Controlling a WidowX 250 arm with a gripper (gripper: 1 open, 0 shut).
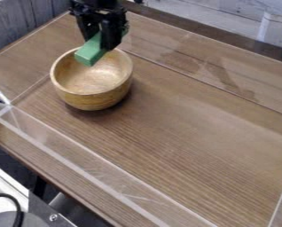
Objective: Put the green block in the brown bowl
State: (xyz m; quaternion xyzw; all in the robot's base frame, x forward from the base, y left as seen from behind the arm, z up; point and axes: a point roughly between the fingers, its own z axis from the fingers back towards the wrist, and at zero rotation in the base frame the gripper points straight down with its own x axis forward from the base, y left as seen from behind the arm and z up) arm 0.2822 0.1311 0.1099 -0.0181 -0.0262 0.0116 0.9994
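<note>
A wooden table [191, 124] with a dark brown grain fills most of the view, running from the near left corner up toward the far right. Clear plastic walls [60, 155] stand along its edges — one low pane crosses the near left side, catching a few pale glints, and another rises at the far right. At the lower left, outside the pane, a bit of dark cable and grey hardware shows, too small to name. Beyond the far edge lies a pale strip of background, and a light-coloured object sits at the upper right corner, cut off by the frame.

At the upper left the black gripper [98, 40] comes down from the top edge, pointing straight at the table. Only its lower part is visible; the arm above it is out of frame. Its two dark fingers are pinched on the green block [94, 50], gripping the upper end of the bar, so that the block hangs tilted below them with its lower end slanting toward the left.

Directly beneath sits the brown bowl [94, 93], round, thick-walled, light wood with a paler inside, resting on the table toward the left. The block is held in the air over the bowl's far rim and inner hollow — its lower end looks close to the rim, though whether it touches cannot be told. The rest of the bowl's inside that shows is bare wood.
</note>
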